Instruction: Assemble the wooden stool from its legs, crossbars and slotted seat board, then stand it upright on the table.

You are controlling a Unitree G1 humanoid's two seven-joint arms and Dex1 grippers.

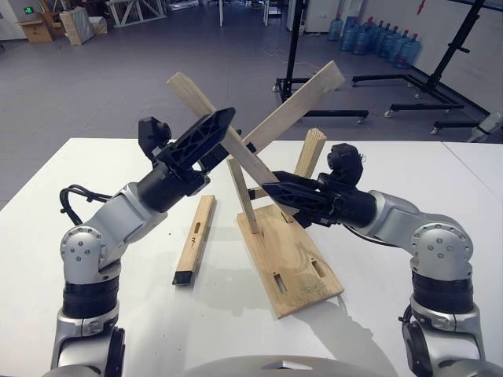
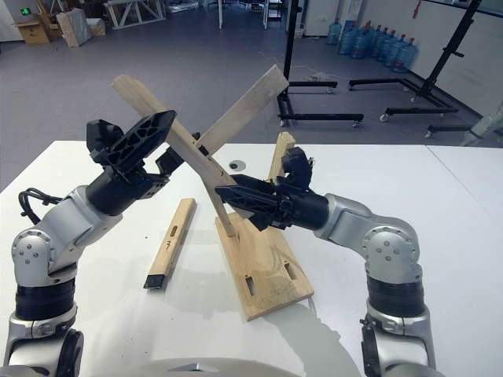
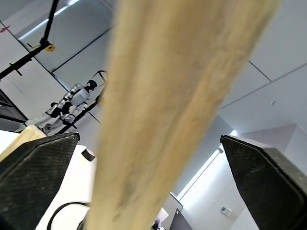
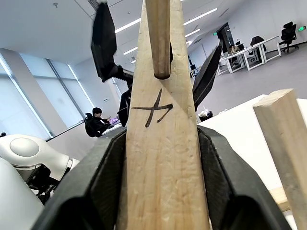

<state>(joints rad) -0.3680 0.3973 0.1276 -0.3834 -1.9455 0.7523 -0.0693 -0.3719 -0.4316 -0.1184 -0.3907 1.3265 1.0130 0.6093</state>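
A wooden leg and a crossbar cross in an X above the table. My right gripper [image 1: 269, 188] is shut on the lower end of the leg [image 1: 196, 94] that rises to the upper left; that leg bears a pen mark [image 4: 152, 109]. My left gripper [image 1: 228, 133] is open, its fingers [image 3: 33, 167] straddling this same leg higher up with gaps showing. The crossbar slants up to the right. A leg stands under the crossing, on the slotted seat board [image 1: 295, 271] lying flat. One more leg [image 1: 310, 153] stands behind the board.
A loose slotted leg [image 1: 195, 239] lies on the white table [image 1: 409, 173] left of the seat board. The table's far edge runs behind the parts; beyond it is open floor with black stands.
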